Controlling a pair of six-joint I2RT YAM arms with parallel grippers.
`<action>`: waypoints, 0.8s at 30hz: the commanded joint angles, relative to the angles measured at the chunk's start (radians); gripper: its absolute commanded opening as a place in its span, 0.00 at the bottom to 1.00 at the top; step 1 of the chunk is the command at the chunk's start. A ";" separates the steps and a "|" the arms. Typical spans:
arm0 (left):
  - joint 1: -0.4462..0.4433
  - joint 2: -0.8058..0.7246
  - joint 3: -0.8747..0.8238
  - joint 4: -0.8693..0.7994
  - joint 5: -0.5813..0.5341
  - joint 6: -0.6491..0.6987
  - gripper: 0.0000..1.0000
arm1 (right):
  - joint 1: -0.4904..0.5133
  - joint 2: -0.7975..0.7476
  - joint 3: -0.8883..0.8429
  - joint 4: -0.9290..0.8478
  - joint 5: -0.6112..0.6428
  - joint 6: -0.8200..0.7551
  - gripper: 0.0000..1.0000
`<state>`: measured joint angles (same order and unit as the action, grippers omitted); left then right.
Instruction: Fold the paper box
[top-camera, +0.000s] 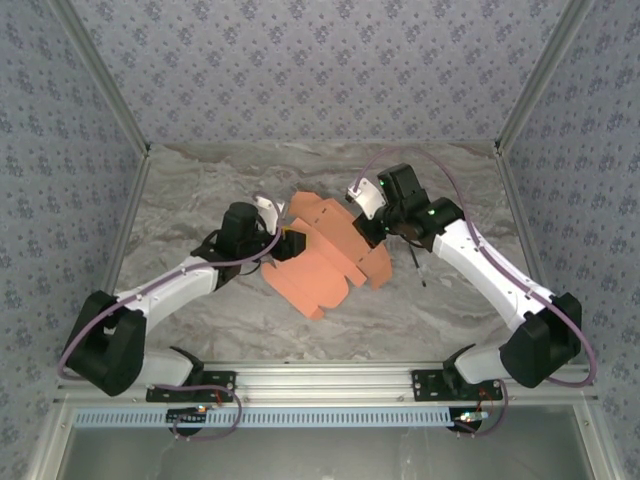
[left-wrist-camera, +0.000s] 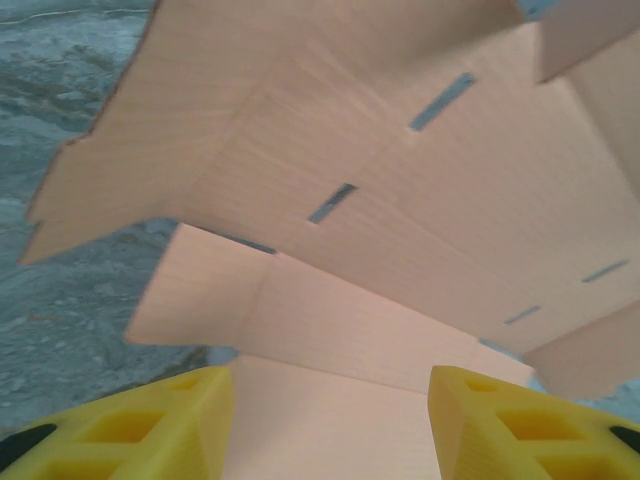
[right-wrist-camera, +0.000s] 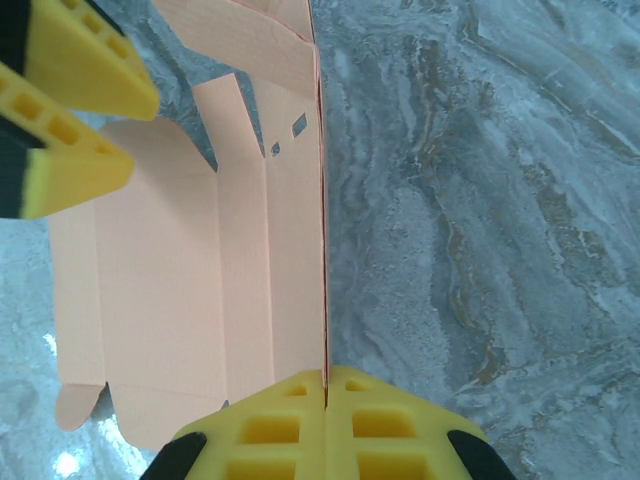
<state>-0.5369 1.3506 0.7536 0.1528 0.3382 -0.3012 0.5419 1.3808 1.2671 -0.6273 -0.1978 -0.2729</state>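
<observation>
The paper box (top-camera: 325, 262) is a salmon-orange die-cut sheet lying partly unfolded at the middle of the marble table, with some flaps raised. My right gripper (top-camera: 371, 234) is at the sheet's right edge. In the right wrist view its yellow fingertips (right-wrist-camera: 290, 400) are pressed together on the thin upright edge of the paper box (right-wrist-camera: 170, 280). My left gripper (top-camera: 284, 241) is at the sheet's left side. Its yellow fingers (left-wrist-camera: 150, 425) stand apart, with a flat panel of the paper box (left-wrist-camera: 400, 200) running under and between them. The left gripper (right-wrist-camera: 140, 135) shows open over the card.
The grey marble table (top-camera: 450, 300) has a thin dark object on it to the right of the sheet and lies bare in front of it. Patterned walls close in the back and both sides. A metal rail (top-camera: 330, 380) carrying the arm bases runs along the near edge.
</observation>
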 joint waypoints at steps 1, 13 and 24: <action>0.001 0.035 0.062 0.002 -0.085 0.076 0.54 | -0.007 -0.023 0.028 -0.033 -0.061 0.023 0.00; 0.012 0.104 0.110 -0.036 -0.178 0.089 0.55 | -0.009 -0.020 0.005 -0.001 -0.064 0.029 0.00; 0.010 0.096 0.073 0.027 -0.014 0.025 0.43 | -0.009 -0.009 0.000 0.021 -0.049 0.047 0.00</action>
<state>-0.5293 1.4635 0.8387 0.1360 0.2485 -0.2531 0.5388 1.3808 1.2667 -0.6228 -0.2436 -0.2501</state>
